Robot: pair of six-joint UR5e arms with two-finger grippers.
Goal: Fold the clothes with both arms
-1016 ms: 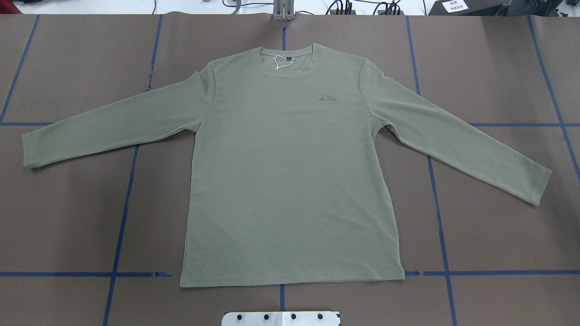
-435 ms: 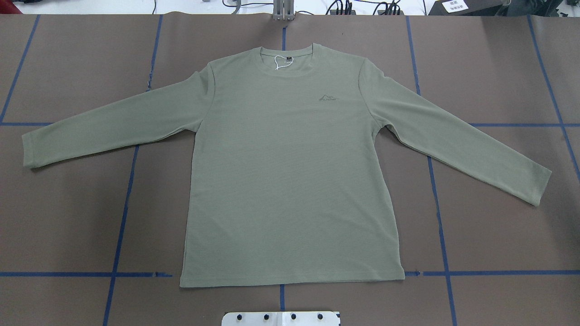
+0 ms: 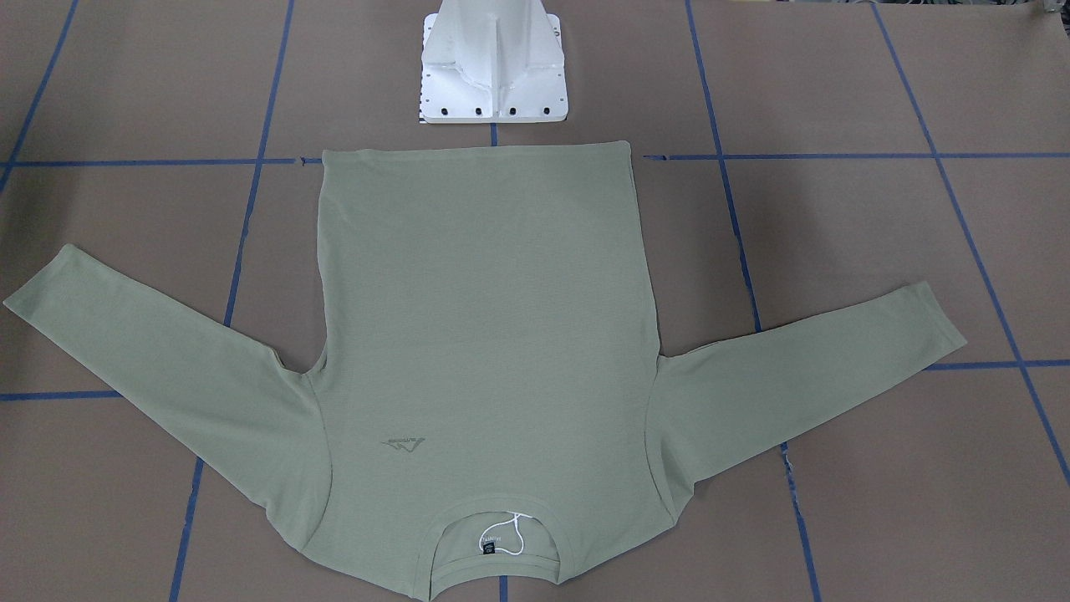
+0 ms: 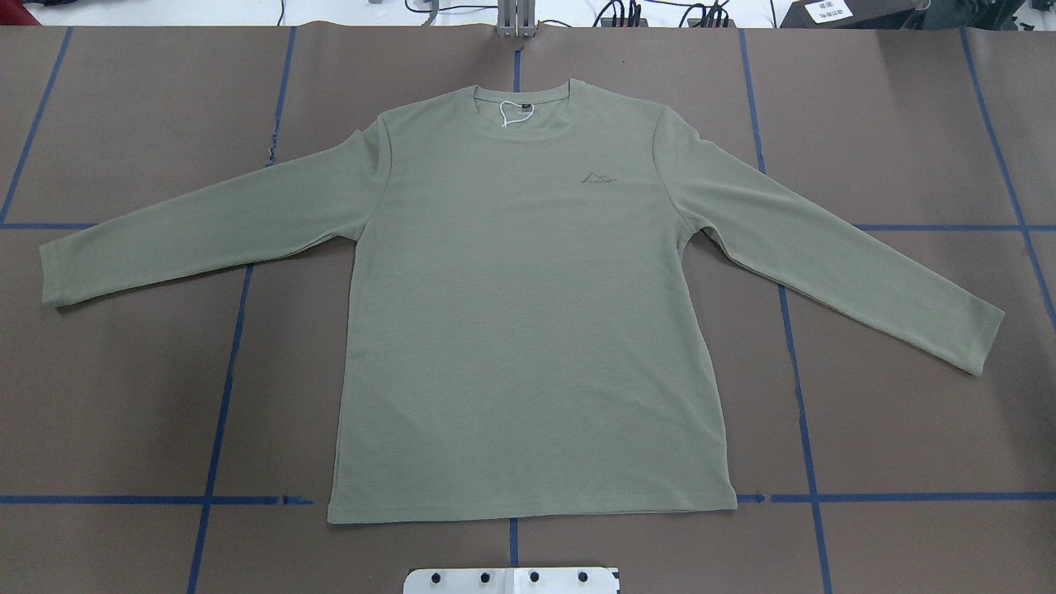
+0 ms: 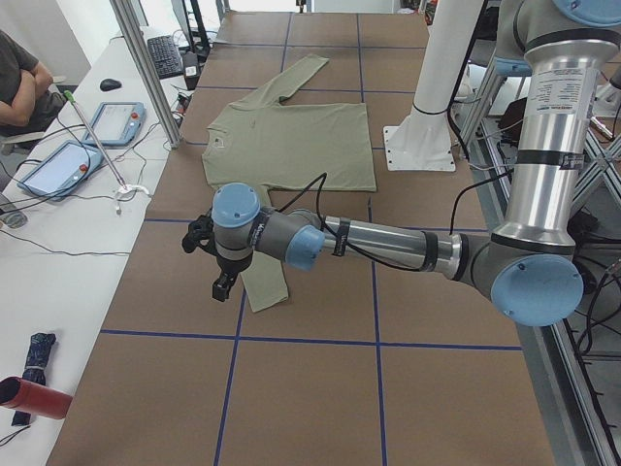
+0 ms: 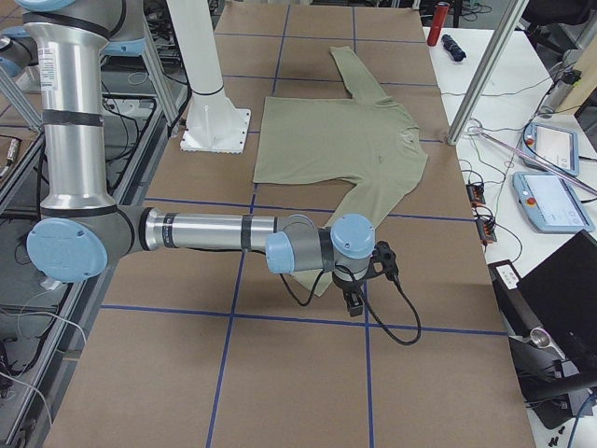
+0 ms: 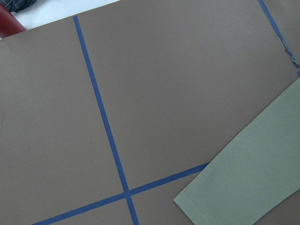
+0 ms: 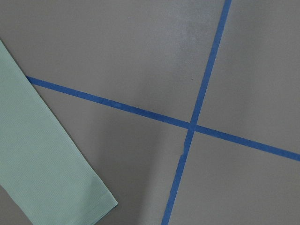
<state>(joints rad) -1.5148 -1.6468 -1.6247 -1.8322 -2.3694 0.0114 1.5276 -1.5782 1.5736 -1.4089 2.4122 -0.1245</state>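
Shirt [image 4: 528, 330] lies flat, face up, mid-table [image 4: 124, 396], its collar toward the far edge and its sleeves spread toward both ends. The left gripper [image 5: 224, 285] and the right gripper [image 6: 354, 304] each hang near a cuff; whether either is open, I cannot tell.

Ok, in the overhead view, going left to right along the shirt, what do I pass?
Cuff of one sleeve → neck label with its white string → chest logo → cuff of the other sleeve.
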